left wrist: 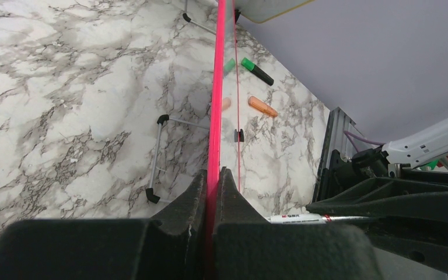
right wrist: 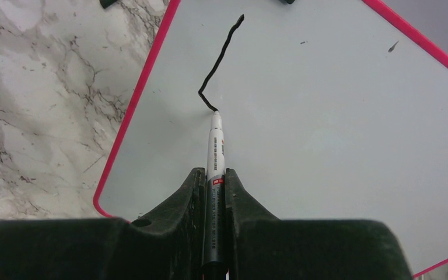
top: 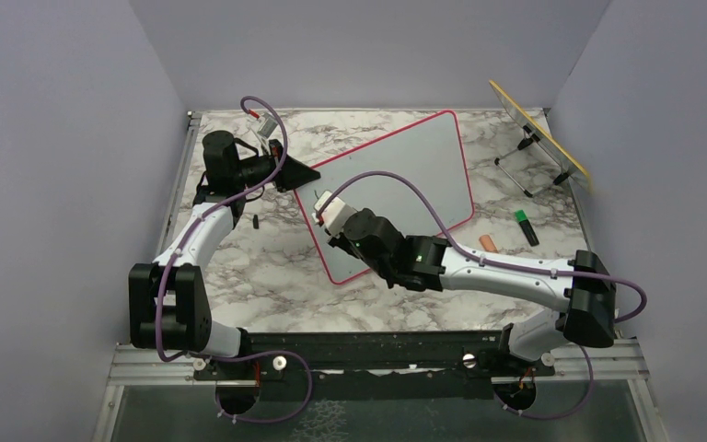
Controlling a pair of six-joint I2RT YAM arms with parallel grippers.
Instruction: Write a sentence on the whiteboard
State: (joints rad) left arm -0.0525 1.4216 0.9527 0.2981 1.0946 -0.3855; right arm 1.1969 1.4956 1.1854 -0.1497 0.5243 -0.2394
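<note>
The whiteboard with its pink-red frame lies tilted on the marble table. My left gripper is shut on the board's left edge; in the left wrist view the pink frame runs between the jaws of the left gripper. My right gripper is shut on a white and grey marker, gripped at the right gripper. The marker tip touches the board at the end of a black stroke, a long line with a short hook. No full words of the sentence show.
A yellow-edged panel on a wire stand stands at the back right. A green-capped marker and an orange cap lie right of the board. A small dark piece lies near the left arm.
</note>
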